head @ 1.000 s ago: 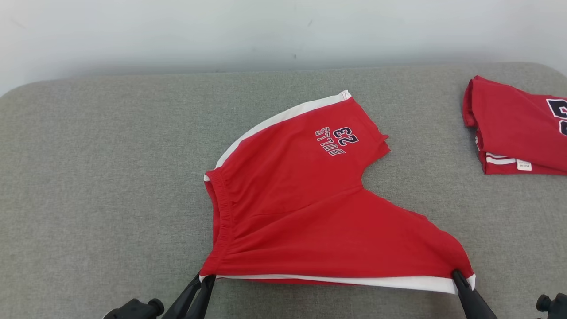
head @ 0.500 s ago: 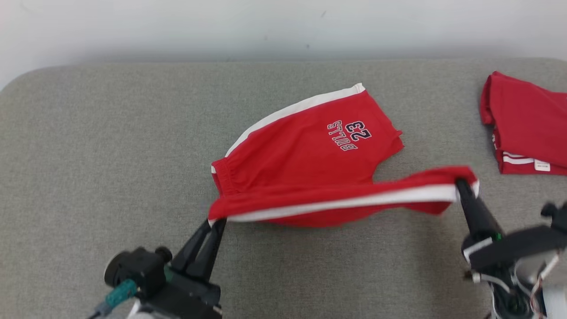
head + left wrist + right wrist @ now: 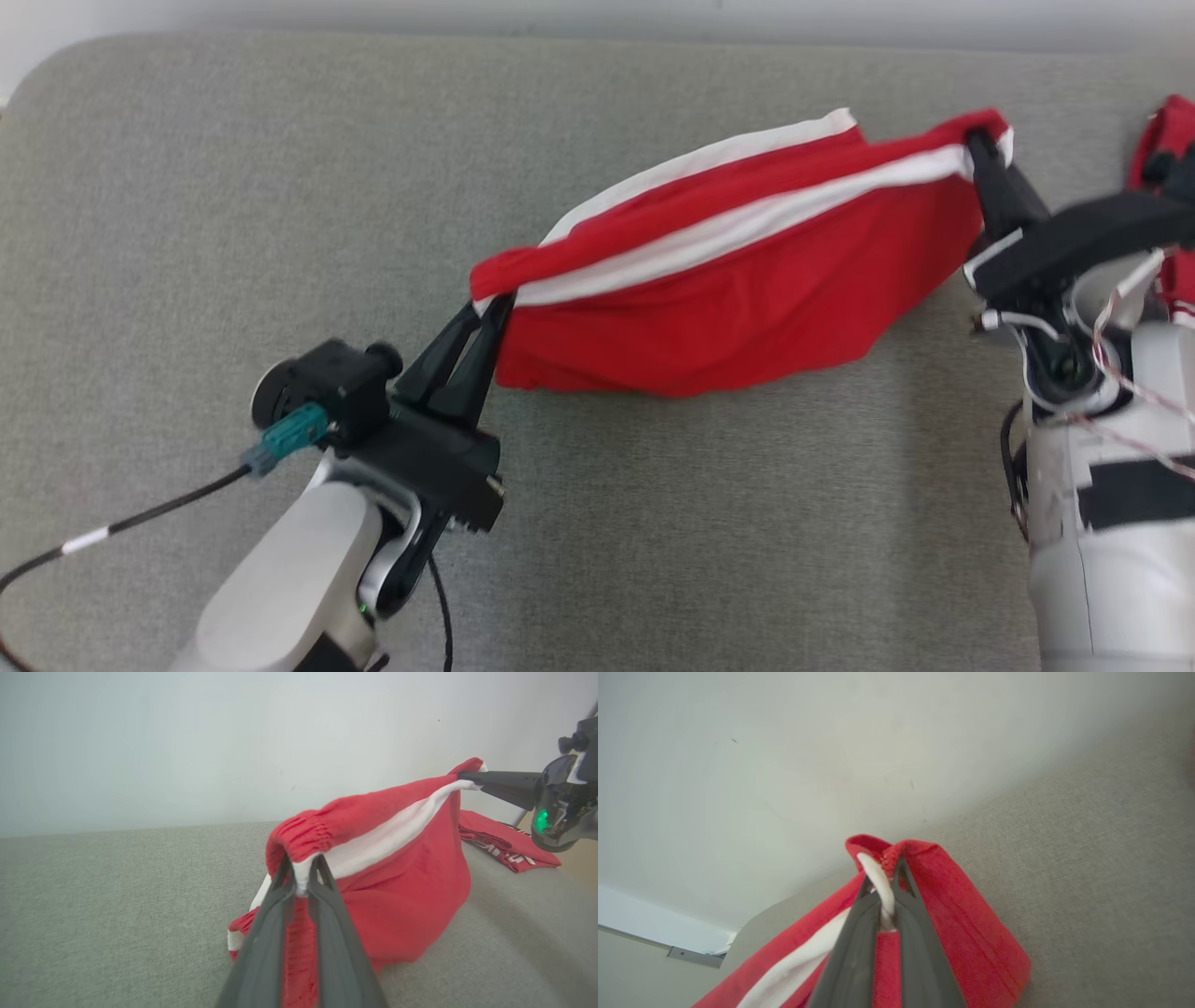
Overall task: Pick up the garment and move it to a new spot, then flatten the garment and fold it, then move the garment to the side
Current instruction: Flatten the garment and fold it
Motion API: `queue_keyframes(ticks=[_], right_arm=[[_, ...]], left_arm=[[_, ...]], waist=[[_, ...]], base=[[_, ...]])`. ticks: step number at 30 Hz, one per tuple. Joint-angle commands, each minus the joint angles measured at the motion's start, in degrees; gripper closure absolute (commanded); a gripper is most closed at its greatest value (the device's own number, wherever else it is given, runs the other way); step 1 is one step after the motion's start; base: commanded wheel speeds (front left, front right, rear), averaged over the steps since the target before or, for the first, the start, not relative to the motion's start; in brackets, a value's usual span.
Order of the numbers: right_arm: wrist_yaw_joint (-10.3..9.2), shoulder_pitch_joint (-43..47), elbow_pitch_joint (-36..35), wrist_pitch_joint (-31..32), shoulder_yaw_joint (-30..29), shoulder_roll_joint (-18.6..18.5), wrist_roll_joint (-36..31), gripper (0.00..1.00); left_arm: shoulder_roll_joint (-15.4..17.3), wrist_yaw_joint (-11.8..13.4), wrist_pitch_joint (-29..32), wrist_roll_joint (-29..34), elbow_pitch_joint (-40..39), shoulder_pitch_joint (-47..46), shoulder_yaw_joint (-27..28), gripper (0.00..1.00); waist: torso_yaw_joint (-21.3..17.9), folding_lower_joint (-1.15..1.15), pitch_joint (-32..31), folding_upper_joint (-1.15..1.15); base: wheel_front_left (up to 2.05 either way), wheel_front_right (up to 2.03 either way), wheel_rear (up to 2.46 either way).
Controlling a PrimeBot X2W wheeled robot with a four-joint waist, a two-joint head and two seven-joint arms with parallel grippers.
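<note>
From the head view, my left gripper is clenched on the waistband corner of the red shorts. My right gripper is clamped on the leg hem at the end of the white stripe. The shorts hang slung between the two, raised off the grey cushion. Their belly sags, and the far leg looks to be lying on the cushion underneath. Another red garment sits just past my right arm.

Along my left fingers, the gathered elastic bunches over the tips. The cloth drops in a loose pouch whose lower edge touches the cushion. A pale wall stands behind.

Along my right fingers, the stripe is pinched between them and red cloth falls away on both sides.

I judge the shorts light, soft and limp, with no stiffness to hold a shape. Corners and seams, where the cloth is doubled, are the places to hold. A slack span will sag and crease.
</note>
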Motion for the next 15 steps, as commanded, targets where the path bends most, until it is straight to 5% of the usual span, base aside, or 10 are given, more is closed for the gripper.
queue_keyframes(ticks=[1, 12, 13, 14, 15], right_arm=[[-0.14, -1.67, 1.44, -0.64, -0.34, -0.01, -1.2, 1.0], [-0.14, -17.75, 21.89, -7.67, -1.94, -1.33, -11.36, 1.0], [-0.14, -19.23, 24.72, -9.25, -1.39, -1.45, -12.16, 0.67], [-0.14, -19.87, 25.83, -9.91, -1.0, -1.53, -12.38, 0.14], [-0.14, -20.46, 26.92, -10.55, -0.61, -1.59, -12.56, 0.0]], left_arm=[[-0.5, 0.09, -0.15, -0.65, 0.76, -1.43, -0.37, 1.0], [-3.44, 0.08, -0.16, -3.78, 10.64, -12.8, -4.2, 1.0], [-3.91, 0.08, -0.16, -3.93, 11.79, -13.8, -4.56, 0.93], [-4.02, 0.08, -0.16, -3.54, 12.16, -14.14, -4.89, 0.63], [-4.13, 0.08, -0.16, -3.22, 12.33, -14.45, -4.96, 0.11]], waist=[[2.21, -0.02, 2.39, -0.01], [4.63, -0.02, 7.62, -0.01], [4.62, -0.02, 7.91, -0.01], [4.59, -0.02, 7.97, -0.01], [4.58, -0.02, 7.94, -0.01]], base=[[0.0, 0.0, 0.0], [0.0, 0.0, 0.0], [0.0, 0.0, 0.0], [0.0, 0.0, 0.0], [0.0, 0.0, 0.0]])
